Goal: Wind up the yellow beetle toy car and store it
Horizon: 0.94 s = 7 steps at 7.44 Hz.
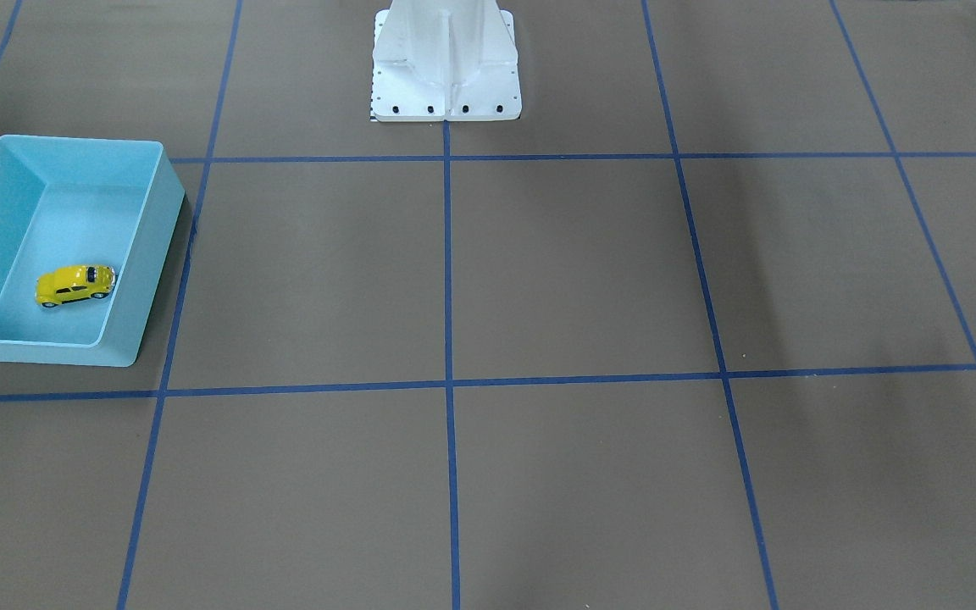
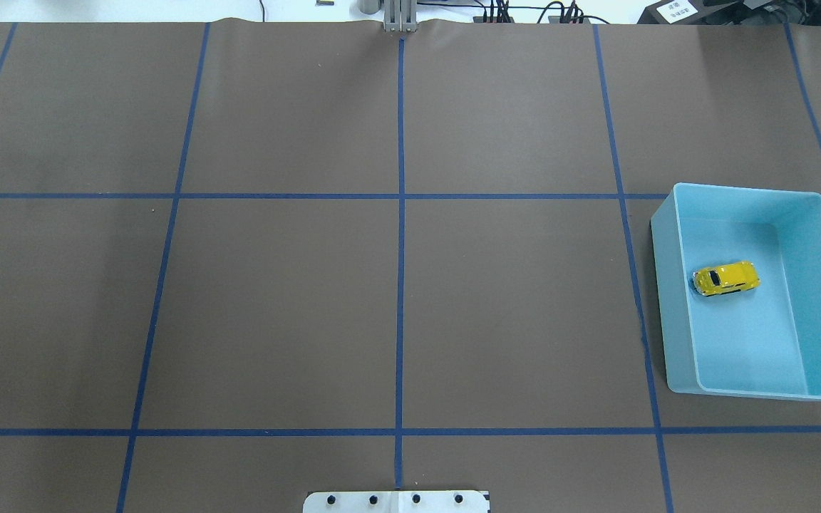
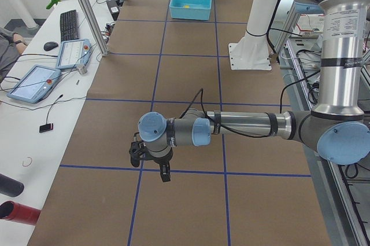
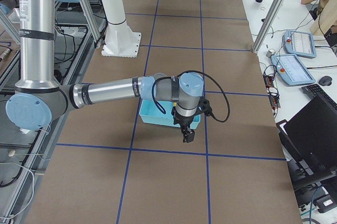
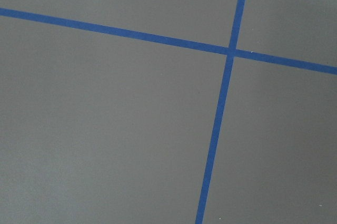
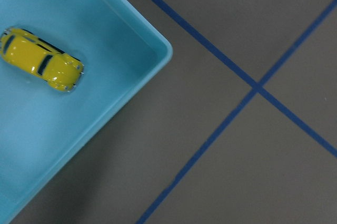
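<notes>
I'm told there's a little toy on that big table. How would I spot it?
Start with the brown table crossed by blue tape lines; on the robot's right side sits a light blue bin. Inside, on its floor, lies the car: tiny, glossy yellow, with dark windows, the only thing in the bin.

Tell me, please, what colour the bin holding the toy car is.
The bin is light blue, seen best in the overhead exterior view.
</notes>
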{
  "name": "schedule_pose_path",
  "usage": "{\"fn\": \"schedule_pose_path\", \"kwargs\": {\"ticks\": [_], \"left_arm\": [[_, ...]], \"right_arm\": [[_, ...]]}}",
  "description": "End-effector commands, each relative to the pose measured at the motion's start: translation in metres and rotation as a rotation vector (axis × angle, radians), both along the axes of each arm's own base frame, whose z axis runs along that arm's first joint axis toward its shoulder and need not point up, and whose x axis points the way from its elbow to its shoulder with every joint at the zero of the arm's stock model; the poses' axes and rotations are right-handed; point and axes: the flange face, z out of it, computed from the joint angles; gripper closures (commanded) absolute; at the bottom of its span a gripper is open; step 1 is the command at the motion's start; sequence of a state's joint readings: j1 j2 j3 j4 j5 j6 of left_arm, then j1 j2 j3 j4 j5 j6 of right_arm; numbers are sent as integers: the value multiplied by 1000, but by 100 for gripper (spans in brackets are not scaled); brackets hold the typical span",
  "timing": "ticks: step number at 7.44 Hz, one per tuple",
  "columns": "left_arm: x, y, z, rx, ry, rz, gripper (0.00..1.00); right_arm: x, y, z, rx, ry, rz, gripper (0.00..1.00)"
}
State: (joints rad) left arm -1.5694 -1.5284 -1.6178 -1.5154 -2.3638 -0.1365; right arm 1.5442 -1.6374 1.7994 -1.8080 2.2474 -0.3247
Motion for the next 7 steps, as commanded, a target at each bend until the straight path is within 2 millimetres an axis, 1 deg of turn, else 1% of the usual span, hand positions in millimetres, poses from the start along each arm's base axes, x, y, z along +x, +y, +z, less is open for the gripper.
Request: {"fn": "schedule_pose_path", "kwargs": {"ticks": [1, 2, 3, 4, 5, 6, 7], "left_arm": [[0, 1, 1, -1, 2, 2, 0], [-1, 2, 3, -1, 2, 2, 0], [-1, 2, 3, -1, 0, 2, 0], [-1, 2, 4, -3, 0, 2, 0], [-1, 2, 4, -4, 0, 2, 0], [-1, 2, 4, -3, 0, 3, 0], [-1, 2, 4, -4, 0, 2, 0]], "right_arm": [[10, -7, 53, -298, 19, 241, 1], [15, -6, 71, -303, 21, 251, 1], [20, -11, 90, -279, 12, 270, 1], [20, -15, 90, -288, 9, 305, 1], [18, -10, 91, -385, -5, 416, 1], [18, -17, 82, -383, -9, 444, 1], [18, -17, 86, -368, -5, 444, 1]]}}
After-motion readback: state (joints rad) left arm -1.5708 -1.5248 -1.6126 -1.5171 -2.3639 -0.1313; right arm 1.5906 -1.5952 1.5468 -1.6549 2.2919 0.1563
